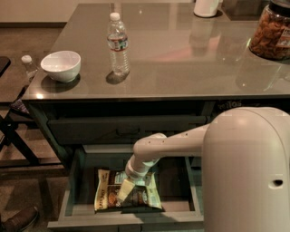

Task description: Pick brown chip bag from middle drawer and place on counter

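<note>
1. the brown chip bag (pixel 107 196) lies flat on the floor of the middle drawer (pixel 72 195). it's crinkly w/ a dark brown centre, a cream-yellow edge on the left and a paler green-ish edge on the right. there's some light lettering on it but i can't read it.
2. the bag sits left-of-centre in the drawer, closer to the front than the back, w/ its long side roughly along the drawer front.
3. the gripper (pixel 124 191) is down inside the drawer, right over the middle of the bag, pale tip pointing down and a bit left. it looks like it's on the bag, but i can't tell how far open it is or whether it has hold of anything.
4. the middle drawer is pulled out. it's dark grey-green w/ a flat front and a plain floor showing to the right of the bag.
5. the white arm (pixel 167 146) comes in from the big rounded robot body (pixel 247 176) on the right, then bends down into the drawer.
6. just above is a shut upper drawer (pixel 90 130) w/ a dark bar handle.
7. the counter (pixel 181 59) is glossy and reflective. on it:
   - a white bowl (pixel 61 65) sits near the front left.
   - a water bottle (pixel 118 43) stands upright to the bowl's right, apart from it.
   - a jar of brown snacks (pixel 272 31) is at the far right.
   - a white container (pixel 206 7) is at the back, cut off by the frame.
8. off the left edge is a small bottle (pixel 29 66) w/ a white cap, and there's a shoe (pixel 18 219) in the bottom-left corner.
</note>
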`<action>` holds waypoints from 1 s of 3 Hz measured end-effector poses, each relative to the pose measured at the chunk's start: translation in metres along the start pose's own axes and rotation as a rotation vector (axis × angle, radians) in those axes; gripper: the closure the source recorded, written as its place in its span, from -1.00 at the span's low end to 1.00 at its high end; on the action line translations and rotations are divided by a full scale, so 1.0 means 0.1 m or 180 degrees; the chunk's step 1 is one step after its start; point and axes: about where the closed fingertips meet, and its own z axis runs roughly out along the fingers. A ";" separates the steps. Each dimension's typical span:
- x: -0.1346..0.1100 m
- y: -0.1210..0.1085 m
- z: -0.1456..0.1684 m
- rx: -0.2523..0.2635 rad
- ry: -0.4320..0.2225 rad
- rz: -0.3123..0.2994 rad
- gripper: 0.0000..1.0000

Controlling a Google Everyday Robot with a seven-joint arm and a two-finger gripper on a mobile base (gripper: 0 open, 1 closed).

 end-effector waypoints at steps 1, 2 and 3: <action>0.09 -0.04 0.05 -0.0083 -0.0082 0.0188 -1.00; 0.17 -0.01 0.11 -0.0094 -0.0069 0.0181 -1.00; 0.71 -0.02 0.34 -0.0161 0.0073 0.0308 -1.00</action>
